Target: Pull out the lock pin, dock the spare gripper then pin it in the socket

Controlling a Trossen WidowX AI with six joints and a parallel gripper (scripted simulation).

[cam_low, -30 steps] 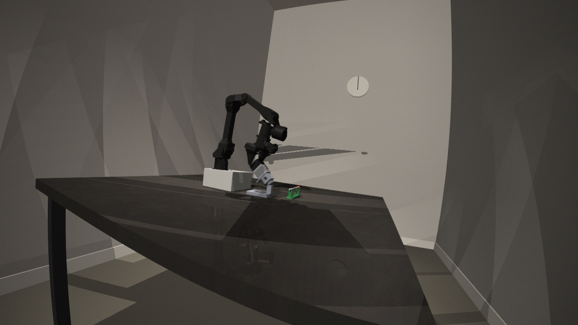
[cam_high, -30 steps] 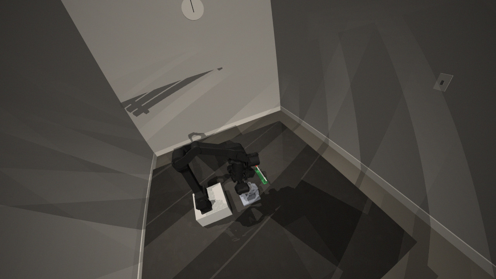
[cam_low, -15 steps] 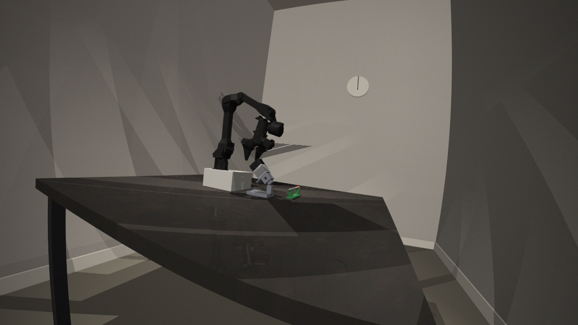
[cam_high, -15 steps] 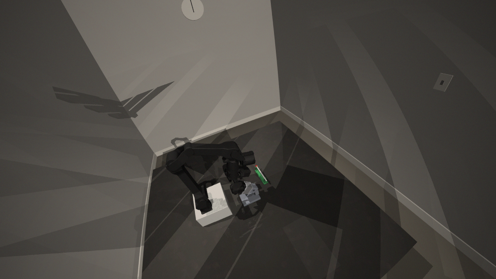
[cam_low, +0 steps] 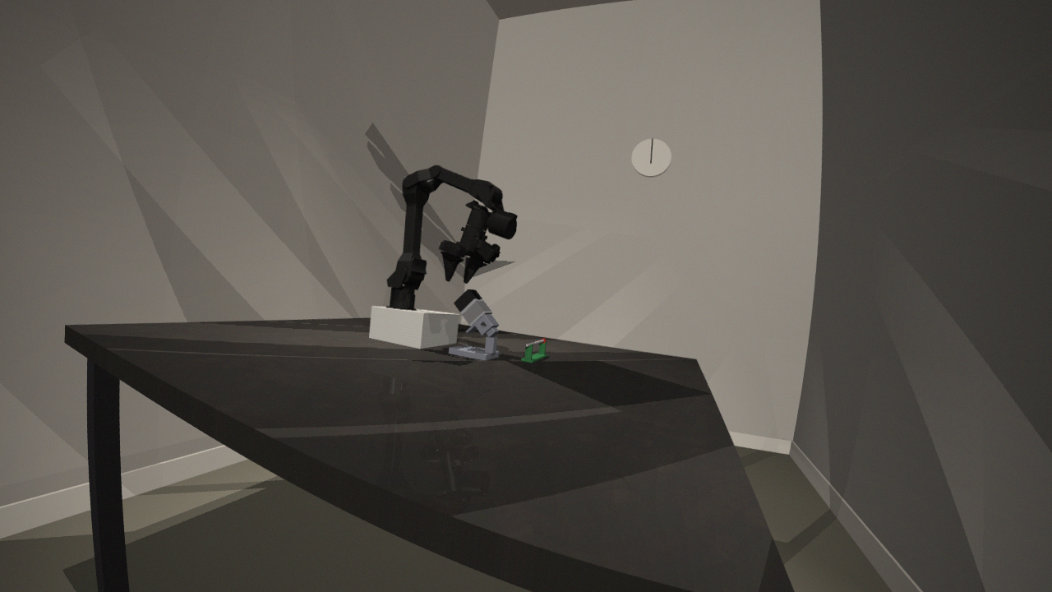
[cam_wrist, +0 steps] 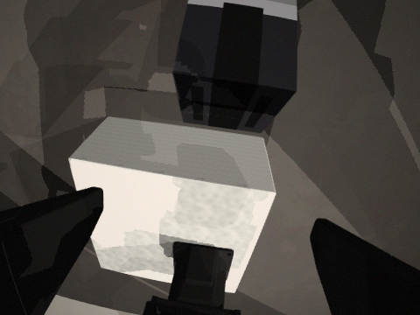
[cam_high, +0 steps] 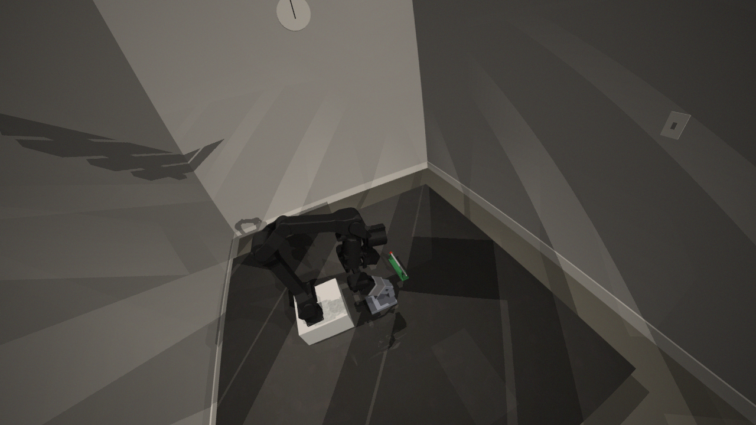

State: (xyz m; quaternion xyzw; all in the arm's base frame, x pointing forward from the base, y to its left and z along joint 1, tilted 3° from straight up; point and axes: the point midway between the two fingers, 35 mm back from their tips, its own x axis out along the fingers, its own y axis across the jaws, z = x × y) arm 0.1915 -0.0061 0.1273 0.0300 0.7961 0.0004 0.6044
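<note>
My gripper [cam_low: 457, 279] [cam_wrist: 209, 215] is open and empty, above and clear of the spare gripper's black end. The spare gripper [cam_low: 476, 307] [cam_wrist: 236, 57] is grey with a black end and leans at a slant on the grey mount [cam_high: 374, 310] [cam_low: 472, 354], at its socket [cam_low: 483, 324]. How deep its spigot sits is too small to tell. The lock pin [cam_low: 534, 344], pale with a red end, lies across the top of the green rack [cam_high: 396, 269] [cam_low: 534, 358] beside the mount, out of the socket. The wrist view shows neither pin nor socket.
The white block [cam_high: 330, 333] [cam_low: 395, 328] [cam_wrist: 127, 197] under the arm's base stands close beside the mount. The green rack is on the mount's other side. The dark table [cam_low: 412, 412] carries them all.
</note>
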